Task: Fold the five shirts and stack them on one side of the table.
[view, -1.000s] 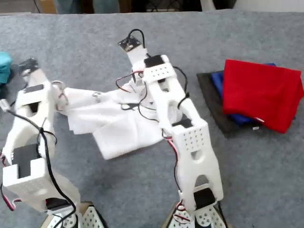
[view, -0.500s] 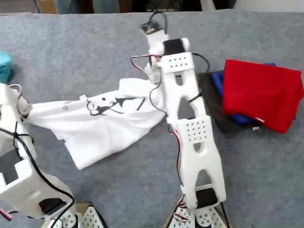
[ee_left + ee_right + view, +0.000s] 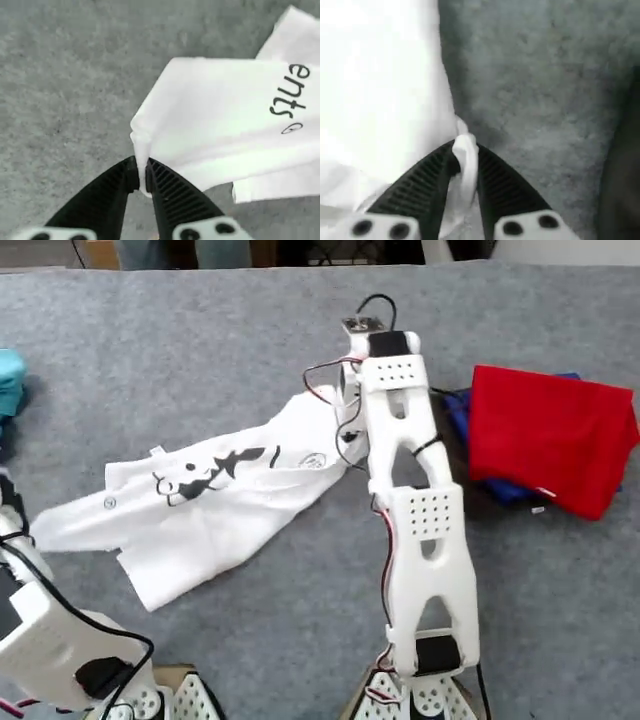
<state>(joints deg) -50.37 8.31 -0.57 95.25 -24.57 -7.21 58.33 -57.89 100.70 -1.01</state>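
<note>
High view: white shirt (image 3: 215, 502) stretched between both arms, folded stack (image 3: 545, 445) at right. Left gripper (image 3: 142, 172) and right gripper (image 3: 465, 156) each clamp a shirt edge.

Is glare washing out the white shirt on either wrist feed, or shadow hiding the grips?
Right wrist view: white shirt glares to blank white, yet the fold in the right end effector shows. Left wrist view: bright, but the print and left end effector are readable. High view: even light.
</note>
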